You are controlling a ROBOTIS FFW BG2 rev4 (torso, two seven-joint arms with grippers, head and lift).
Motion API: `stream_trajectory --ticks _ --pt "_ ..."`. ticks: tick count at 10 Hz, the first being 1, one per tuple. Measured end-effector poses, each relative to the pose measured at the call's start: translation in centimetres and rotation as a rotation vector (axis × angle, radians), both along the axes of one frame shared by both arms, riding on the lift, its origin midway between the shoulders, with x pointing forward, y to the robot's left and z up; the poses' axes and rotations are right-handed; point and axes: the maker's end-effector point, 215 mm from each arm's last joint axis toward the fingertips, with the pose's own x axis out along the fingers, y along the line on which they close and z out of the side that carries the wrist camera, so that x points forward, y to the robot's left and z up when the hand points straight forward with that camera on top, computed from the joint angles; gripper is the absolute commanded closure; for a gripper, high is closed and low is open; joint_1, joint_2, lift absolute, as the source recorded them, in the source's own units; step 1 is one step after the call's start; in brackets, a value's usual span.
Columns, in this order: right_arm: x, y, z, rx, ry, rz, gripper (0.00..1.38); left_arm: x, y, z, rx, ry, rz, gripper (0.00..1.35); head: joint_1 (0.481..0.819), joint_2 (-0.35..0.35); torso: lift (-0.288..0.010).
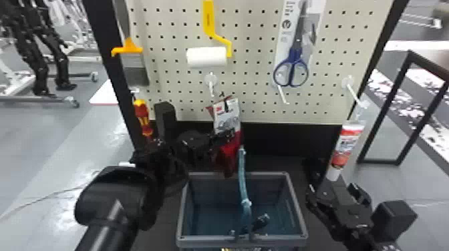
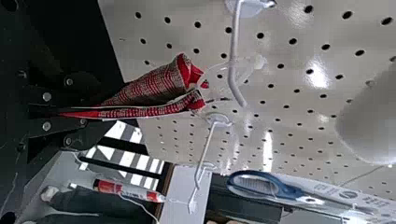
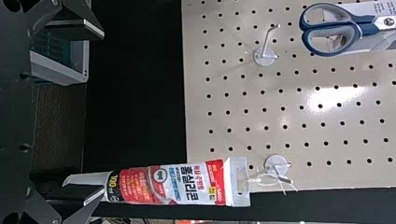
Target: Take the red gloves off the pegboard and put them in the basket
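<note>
At the pegboard (image 1: 259, 96), the left arm bends inward, its gripper (image 1: 223, 138) clamped on the red gloves (image 1: 231, 150), which hang upright above the basket's (image 1: 241, 238) far rim, their printed card (image 1: 227, 116) near a hook (image 1: 211, 87). The right gripper (image 1: 322, 187) stands spread, empty, beside a labelled tube (image 1: 346, 147).

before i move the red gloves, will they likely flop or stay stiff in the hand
The gloves should flop, as the knit cuff gapes softly. The flat card may keep one end stiffer. Thin fabric suggests little weight.
</note>
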Motion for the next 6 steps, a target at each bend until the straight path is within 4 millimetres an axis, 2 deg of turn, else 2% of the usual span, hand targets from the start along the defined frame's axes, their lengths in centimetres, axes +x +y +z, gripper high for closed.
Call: stream_trajectory --ticks 4,6 --pt "0.0 0.0 0.0 0.003 0.0 0.0 0.14 -0.8 -0.9 1.4 -0.048 -0.013 0.026 1.22 0.549 0.0 -0.1" --pt "-0.1 0.0 -0.1 0.005 0.002 -0.001 0.14 -1.5 -1.4 1.4 -0.077 -0.001 0.052 1.22 0.549 0.0 -0.1"
